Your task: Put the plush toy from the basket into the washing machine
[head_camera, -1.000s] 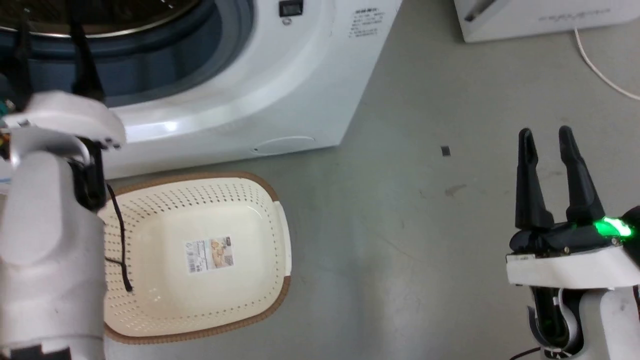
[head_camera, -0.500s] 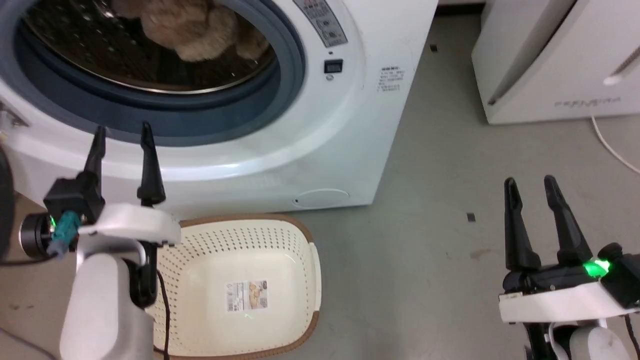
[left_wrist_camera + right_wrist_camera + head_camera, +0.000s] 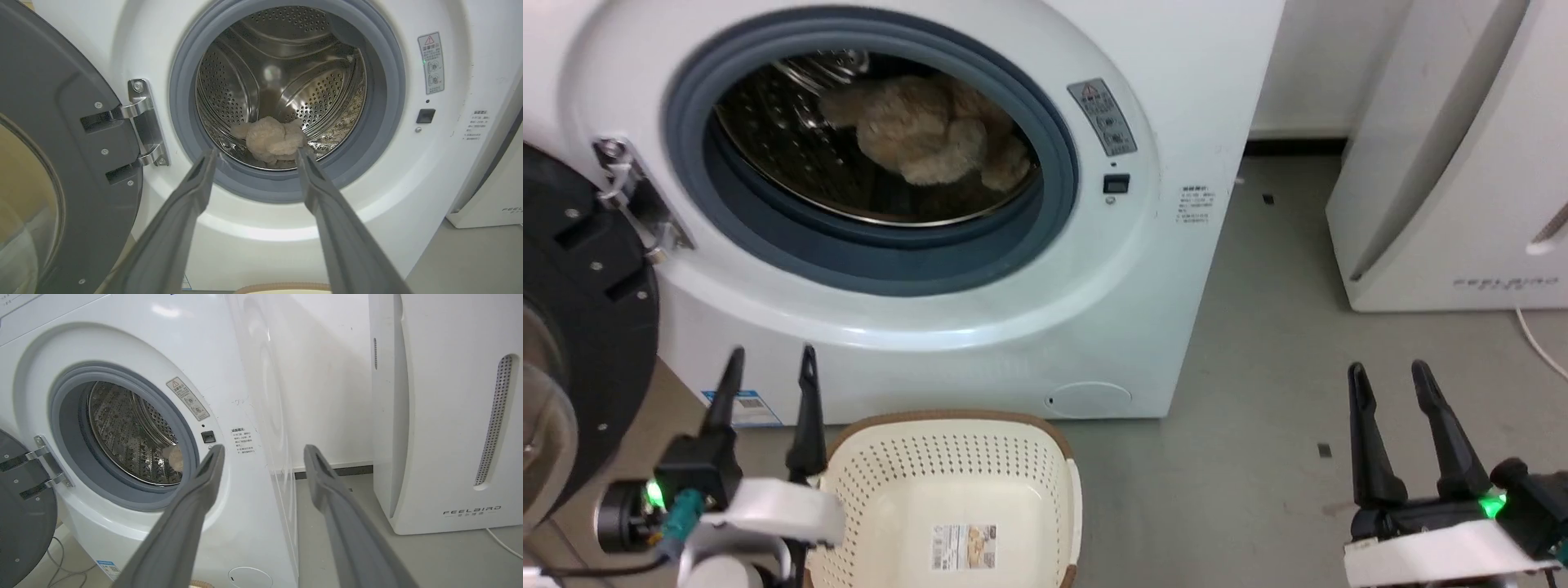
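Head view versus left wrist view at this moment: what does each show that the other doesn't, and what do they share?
Head view, of the two: the inside of the basket with the label on its floor, and the right claw, open. Left wrist view, of the two: the drum's back wall, seen straight on. Both: the toy lying inside the machine, the door swung open, and the left claw, open and holding nothing.
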Robot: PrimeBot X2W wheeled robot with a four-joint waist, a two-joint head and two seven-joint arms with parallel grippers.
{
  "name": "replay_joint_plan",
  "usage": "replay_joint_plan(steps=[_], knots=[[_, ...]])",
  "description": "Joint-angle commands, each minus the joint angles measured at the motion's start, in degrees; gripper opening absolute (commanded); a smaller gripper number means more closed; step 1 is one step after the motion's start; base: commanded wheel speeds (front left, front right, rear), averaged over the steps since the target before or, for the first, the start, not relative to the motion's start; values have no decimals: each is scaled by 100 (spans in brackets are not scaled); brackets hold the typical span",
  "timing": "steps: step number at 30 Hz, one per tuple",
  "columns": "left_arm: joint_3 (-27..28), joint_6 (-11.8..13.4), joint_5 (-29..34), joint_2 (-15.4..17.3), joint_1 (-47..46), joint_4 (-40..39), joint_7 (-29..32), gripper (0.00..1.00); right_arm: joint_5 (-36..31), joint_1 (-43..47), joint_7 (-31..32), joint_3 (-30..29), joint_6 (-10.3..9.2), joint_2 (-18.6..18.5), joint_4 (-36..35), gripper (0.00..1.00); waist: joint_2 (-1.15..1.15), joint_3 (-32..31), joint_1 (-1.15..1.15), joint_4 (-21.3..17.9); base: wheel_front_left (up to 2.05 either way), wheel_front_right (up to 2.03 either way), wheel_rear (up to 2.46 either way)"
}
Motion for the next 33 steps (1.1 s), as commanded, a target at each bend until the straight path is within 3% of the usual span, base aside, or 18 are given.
replay_joint_plan(steps=[1,10,19,20,33], knots=[[-29,-7,36,-27,151,-1,-30,100,-46,142,-25,-25,-4,-3,21,100,0,-181,1,100,0,0,0],[-279,60,101,-110,773,56,-30,100,-74,511,-25,-129,-4,-3,81,100,0,-494,1,257,0,0,0],[-414,77,87,-133,801,137,-30,100,-56,520,-25,-201,-4,-3,118,100,0,-517,1,423,0,0,0],[-401,120,104,-134,802,140,-30,0,-53,521,-25,-197,-4,-3,124,0,0,-525,1,433,0,0,0],[-436,116,82,-138,804,45,121,0,-150,444,118,-167,0,0,106,0,0,-521,1,404,0,0,0]])
